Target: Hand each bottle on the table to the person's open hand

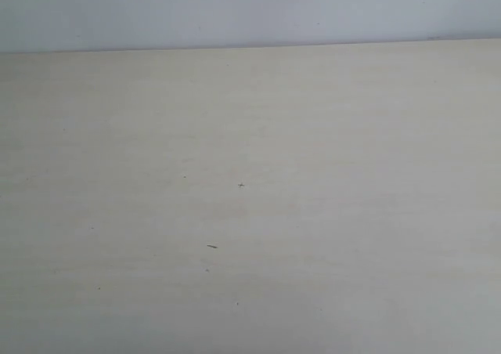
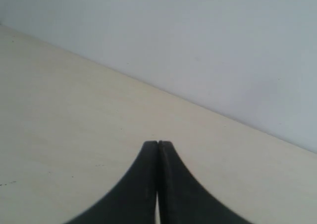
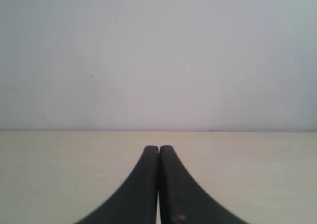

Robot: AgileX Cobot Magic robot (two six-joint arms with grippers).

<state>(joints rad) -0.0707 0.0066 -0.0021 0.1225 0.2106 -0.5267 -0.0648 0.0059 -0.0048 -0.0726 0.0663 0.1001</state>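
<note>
A pale beige wood-grain table (image 1: 329,135) fills the wide view and runs back to a plain grey-white wall (image 1: 250,9). A few tiny dark specks (image 1: 211,247) dot its surface. The left claw (image 2: 158,143) and the right claw (image 3: 159,147), both black, are pressed fully closed with nothing between their tips, each over the table and facing the wall

The tabletop (image 1: 352,213) runs off three edges of the exterior view, its dark specks (image 1: 211,247) are too small to identify, and the left fingers (image 2: 138,189) and right fingers (image 3: 183,189) are cut off behind their tips.
</note>
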